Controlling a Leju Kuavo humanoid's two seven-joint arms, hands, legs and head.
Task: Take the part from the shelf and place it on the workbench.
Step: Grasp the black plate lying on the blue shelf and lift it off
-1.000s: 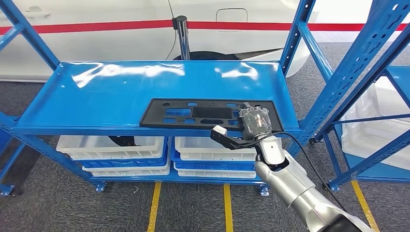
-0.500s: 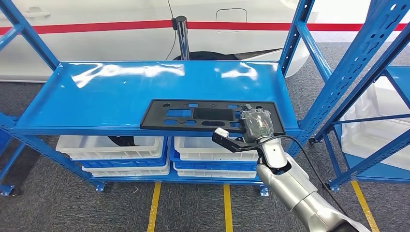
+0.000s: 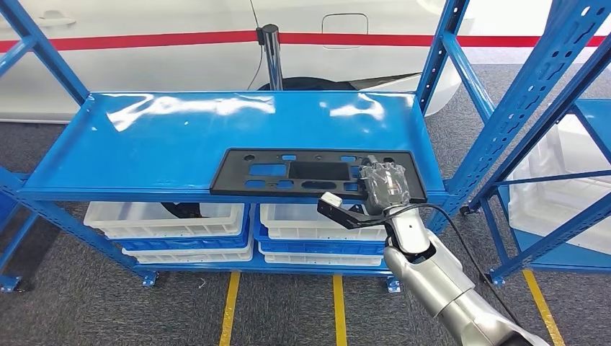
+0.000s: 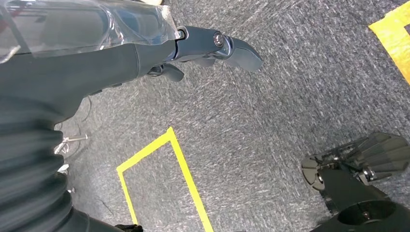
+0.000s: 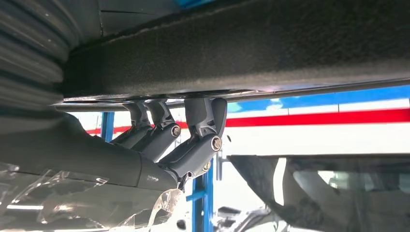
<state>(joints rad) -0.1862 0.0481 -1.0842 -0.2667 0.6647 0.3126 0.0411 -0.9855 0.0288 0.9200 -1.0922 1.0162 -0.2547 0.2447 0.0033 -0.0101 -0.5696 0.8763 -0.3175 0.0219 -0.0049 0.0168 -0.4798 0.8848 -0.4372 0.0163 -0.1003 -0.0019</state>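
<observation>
The left robot hand (image 4: 212, 46) hangs over the floor holding nothing, fingers loosely extended. The right robot hand (image 3: 385, 184) rests on the near right end of the part (image 3: 310, 171), fingers (image 5: 193, 140) curled against its edge (the grip looks made, though full closure is hidden). The part lies flat on the shelf (image 3: 144, 144), so the taking step is in hand; next it must be lifted level and drawn clear of the uprights.

The right hand (image 3: 384, 184) covers the right end of the part (image 3: 302, 171); whether the fingers grip it is unclear.
</observation>
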